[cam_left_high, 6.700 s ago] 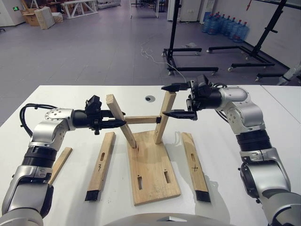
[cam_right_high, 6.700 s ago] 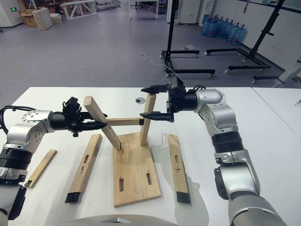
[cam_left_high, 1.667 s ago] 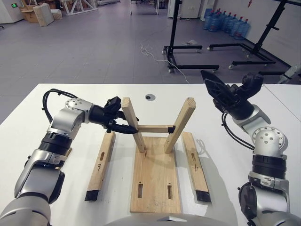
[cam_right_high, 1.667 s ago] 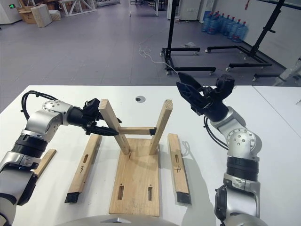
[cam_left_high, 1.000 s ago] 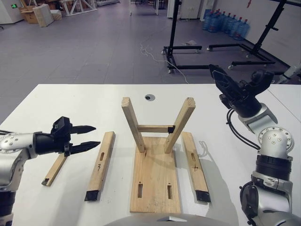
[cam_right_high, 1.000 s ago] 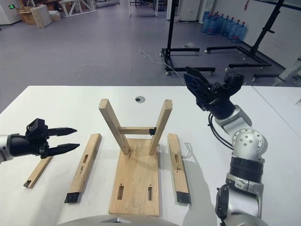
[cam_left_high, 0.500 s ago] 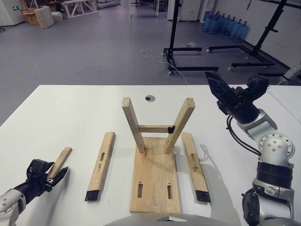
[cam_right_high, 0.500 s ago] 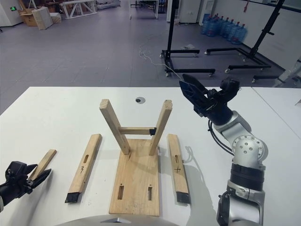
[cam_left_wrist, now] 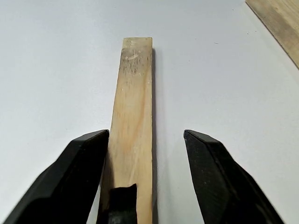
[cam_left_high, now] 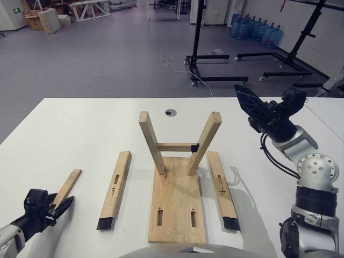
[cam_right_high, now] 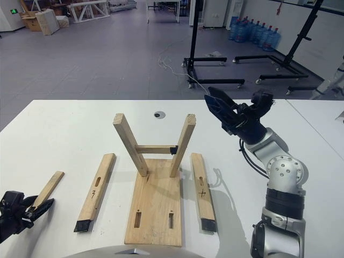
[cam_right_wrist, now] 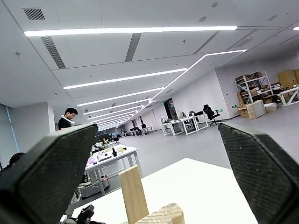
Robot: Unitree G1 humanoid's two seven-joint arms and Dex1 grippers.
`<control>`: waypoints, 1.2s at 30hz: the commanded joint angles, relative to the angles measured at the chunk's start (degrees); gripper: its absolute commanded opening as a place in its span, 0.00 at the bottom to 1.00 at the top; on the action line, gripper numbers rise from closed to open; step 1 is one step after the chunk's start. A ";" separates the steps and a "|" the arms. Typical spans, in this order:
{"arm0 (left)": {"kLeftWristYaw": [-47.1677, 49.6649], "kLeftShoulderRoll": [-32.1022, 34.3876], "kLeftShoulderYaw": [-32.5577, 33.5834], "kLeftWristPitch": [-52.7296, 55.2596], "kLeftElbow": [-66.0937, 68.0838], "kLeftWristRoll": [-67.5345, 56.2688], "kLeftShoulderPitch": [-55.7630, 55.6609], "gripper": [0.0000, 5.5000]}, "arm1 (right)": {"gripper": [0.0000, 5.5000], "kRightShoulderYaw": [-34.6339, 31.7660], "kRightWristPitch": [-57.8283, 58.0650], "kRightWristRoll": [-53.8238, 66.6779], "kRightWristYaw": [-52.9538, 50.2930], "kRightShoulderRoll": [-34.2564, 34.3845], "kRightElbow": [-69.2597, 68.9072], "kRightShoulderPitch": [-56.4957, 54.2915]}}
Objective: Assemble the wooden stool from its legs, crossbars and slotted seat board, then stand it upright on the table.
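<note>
Down at the near left of the counter (cam_left_high: 80, 129), the left end effector (cam_left_high: 54, 205) is open, straddling a loose crossbar's (cam_left_high: 67, 185) near end. The right end effector (cam_left_high: 269, 99) hangs spread wide and empty at the far right. The seat board (cam_left_high: 177, 207) lies flat at the centre, bearing two joined legs (cam_left_high: 152, 142), with a spare leg (cam_left_high: 114, 189) flat along each side.

Head eyes overlook the table (cam_left_high: 80, 129); left wrist close down, right wrist upward.
</note>
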 commanded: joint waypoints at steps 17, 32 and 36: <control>4.93 -2.05 -6.24 -4.95 3.95 2.70 -0.92 0.23 | 0.86 -0.31 -0.30 0.33 -2.24 -0.69 0.13 -1.81; 14.31 -11.15 -16.06 -13.61 -35.58 -15.63 -22.74 0.23 | 0.86 -1.94 11.89 30.42 -12.22 2.20 -14.60 11.68; 9.72 -6.89 -20.50 -10.45 -39.96 -16.95 -19.67 0.23 | 0.86 4.24 12.14 24.63 -12.15 2.04 -20.26 16.27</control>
